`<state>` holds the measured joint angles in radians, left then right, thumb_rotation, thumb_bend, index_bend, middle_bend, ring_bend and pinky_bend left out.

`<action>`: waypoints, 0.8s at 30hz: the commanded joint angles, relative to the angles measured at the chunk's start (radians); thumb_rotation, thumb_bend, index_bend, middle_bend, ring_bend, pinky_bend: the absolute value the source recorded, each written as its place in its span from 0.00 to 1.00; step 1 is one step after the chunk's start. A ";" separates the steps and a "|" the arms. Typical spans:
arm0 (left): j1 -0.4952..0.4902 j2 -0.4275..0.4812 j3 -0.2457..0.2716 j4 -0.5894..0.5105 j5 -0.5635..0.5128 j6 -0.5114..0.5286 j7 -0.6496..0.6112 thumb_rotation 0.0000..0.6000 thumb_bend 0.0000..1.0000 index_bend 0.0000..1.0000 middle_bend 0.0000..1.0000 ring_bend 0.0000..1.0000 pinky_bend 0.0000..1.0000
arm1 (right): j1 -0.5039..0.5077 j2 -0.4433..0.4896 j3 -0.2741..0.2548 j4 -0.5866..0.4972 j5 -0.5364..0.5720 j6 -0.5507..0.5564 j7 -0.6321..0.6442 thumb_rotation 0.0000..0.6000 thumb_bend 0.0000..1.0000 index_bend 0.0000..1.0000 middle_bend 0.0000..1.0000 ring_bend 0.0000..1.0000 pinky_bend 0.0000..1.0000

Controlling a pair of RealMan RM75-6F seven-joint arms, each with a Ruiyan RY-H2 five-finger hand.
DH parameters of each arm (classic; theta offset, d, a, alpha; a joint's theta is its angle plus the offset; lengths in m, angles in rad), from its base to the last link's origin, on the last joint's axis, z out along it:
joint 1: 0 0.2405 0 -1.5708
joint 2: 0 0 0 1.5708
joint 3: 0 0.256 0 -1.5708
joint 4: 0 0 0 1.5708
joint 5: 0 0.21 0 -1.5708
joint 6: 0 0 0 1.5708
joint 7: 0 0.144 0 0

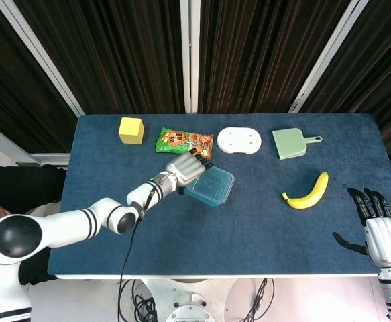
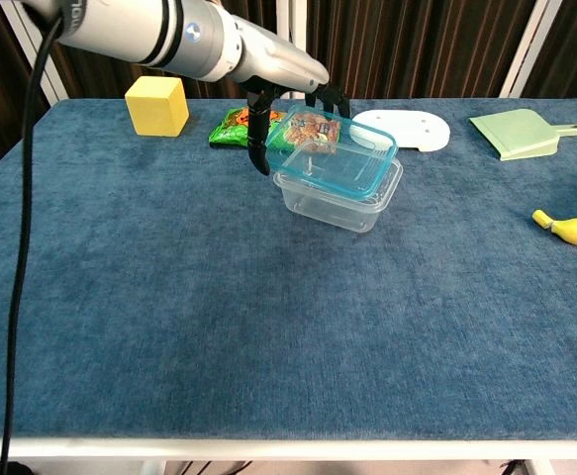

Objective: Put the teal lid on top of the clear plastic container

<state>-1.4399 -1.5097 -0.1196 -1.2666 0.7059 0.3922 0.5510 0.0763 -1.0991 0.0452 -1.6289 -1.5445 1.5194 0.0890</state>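
Note:
My left hand [image 1: 186,168] [image 2: 290,107] holds the teal lid [image 1: 208,187] [image 2: 336,148] by its left edge, just above the clear plastic container [image 2: 336,201]. The lid is tilted, with its right side low over the container's rim. In the head view the lid covers nearly all of the container, whose far right corner [image 1: 230,177] peeks out. My right hand [image 1: 379,228] hangs off the table's right front corner, fingers spread, holding nothing.
Along the back of the blue table [image 1: 249,235] lie a yellow block [image 1: 131,130], a snack bag [image 1: 184,142], a white oval tray [image 1: 239,141] and a green dustpan [image 1: 290,142]. A banana [image 1: 308,193] lies at the right.

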 commanded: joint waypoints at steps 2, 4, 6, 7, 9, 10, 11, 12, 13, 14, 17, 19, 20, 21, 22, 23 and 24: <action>-0.055 -0.040 0.007 0.083 0.027 -0.072 -0.064 1.00 0.35 0.25 0.24 0.11 0.09 | -0.009 0.001 0.001 -0.005 0.011 0.004 -0.005 1.00 0.09 0.00 0.12 0.00 0.00; -0.071 -0.049 0.012 0.110 0.027 -0.094 -0.092 1.00 0.35 0.25 0.24 0.11 0.09 | -0.015 0.001 0.001 -0.008 0.014 0.010 -0.007 1.00 0.09 0.00 0.12 0.00 0.00; -0.085 -0.058 0.018 0.131 0.025 -0.111 -0.115 1.00 0.35 0.25 0.24 0.11 0.09 | -0.019 0.000 0.001 -0.009 0.015 0.014 -0.006 1.00 0.09 0.00 0.12 0.00 0.00; -0.092 -0.062 0.023 0.141 0.022 -0.121 -0.127 1.00 0.35 0.25 0.24 0.11 0.09 | -0.021 0.000 0.001 -0.009 0.016 0.014 -0.006 1.00 0.09 0.00 0.12 0.00 0.00; -0.110 -0.073 0.039 0.162 0.015 -0.142 -0.151 1.00 0.35 0.25 0.24 0.11 0.09 | -0.023 -0.002 0.000 -0.006 0.019 0.014 -0.004 1.00 0.09 0.00 0.12 0.00 0.00; -0.116 -0.078 0.047 0.173 0.013 -0.147 -0.160 1.00 0.35 0.25 0.24 0.11 0.09 | -0.023 -0.003 0.001 -0.005 0.019 0.013 -0.003 1.00 0.09 0.00 0.12 0.00 0.00; -0.125 -0.085 0.059 0.185 0.012 -0.151 -0.170 1.00 0.35 0.25 0.24 0.11 0.09 | -0.023 -0.003 0.001 -0.003 0.020 0.011 -0.001 1.00 0.09 0.00 0.12 0.00 0.00; -0.130 -0.090 0.067 0.194 0.013 -0.151 -0.177 1.00 0.35 0.25 0.24 0.11 0.09 | -0.023 -0.004 0.002 -0.001 0.020 0.010 0.000 1.00 0.09 0.00 0.12 0.00 0.00; -0.136 -0.097 0.077 0.205 0.015 -0.151 -0.186 1.00 0.35 0.25 0.24 0.11 0.09 | -0.022 -0.004 0.002 0.000 0.019 0.009 0.002 1.00 0.09 0.00 0.12 0.00 0.00; -0.140 -0.101 0.085 0.212 0.015 -0.152 -0.193 1.00 0.35 0.25 0.24 0.11 0.09 | -0.022 -0.004 0.003 0.001 0.018 0.009 0.003 1.00 0.09 0.00 0.12 0.00 0.00; -0.153 -0.109 0.106 0.230 0.015 -0.152 -0.216 1.00 0.35 0.25 0.24 0.11 0.09 | -0.021 -0.005 0.004 0.004 0.018 0.007 0.004 1.00 0.09 0.00 0.12 0.00 0.00; -0.161 -0.113 0.119 0.241 0.015 -0.155 -0.231 1.00 0.35 0.25 0.24 0.11 0.09 | -0.021 -0.004 0.005 0.006 0.018 0.005 0.007 1.00 0.09 0.00 0.12 0.00 0.00; -0.165 -0.115 0.125 0.246 0.015 -0.156 -0.237 1.00 0.35 0.25 0.24 0.11 0.09 | -0.021 -0.005 0.006 0.007 0.019 0.004 0.008 1.00 0.09 0.00 0.12 0.00 0.00; -0.168 -0.117 0.130 0.251 0.015 -0.157 -0.244 1.00 0.35 0.25 0.24 0.11 0.09 | -0.021 -0.005 0.006 0.008 0.020 0.003 0.009 1.00 0.09 0.00 0.12 0.00 0.00; -0.172 -0.120 0.135 0.256 0.015 -0.160 -0.253 1.00 0.35 0.25 0.24 0.11 0.09 | -0.021 -0.005 0.006 0.009 0.021 0.002 0.011 1.00 0.09 0.00 0.12 0.00 0.00; -0.174 -0.122 0.140 0.261 0.016 -0.163 -0.260 1.00 0.35 0.25 0.24 0.11 0.09 | -0.021 -0.006 0.007 0.010 0.021 0.001 0.011 1.00 0.09 0.00 0.12 0.00 0.00; -0.178 -0.126 0.147 0.268 0.019 -0.166 -0.267 1.00 0.35 0.25 0.24 0.11 0.09 | -0.021 -0.006 0.007 0.012 0.022 0.001 0.012 1.00 0.09 0.00 0.12 0.00 0.00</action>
<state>-1.6131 -1.6313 0.0198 -1.0061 0.7222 0.2305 0.2919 0.0550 -1.1049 0.0520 -1.6175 -1.5228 1.5208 0.1012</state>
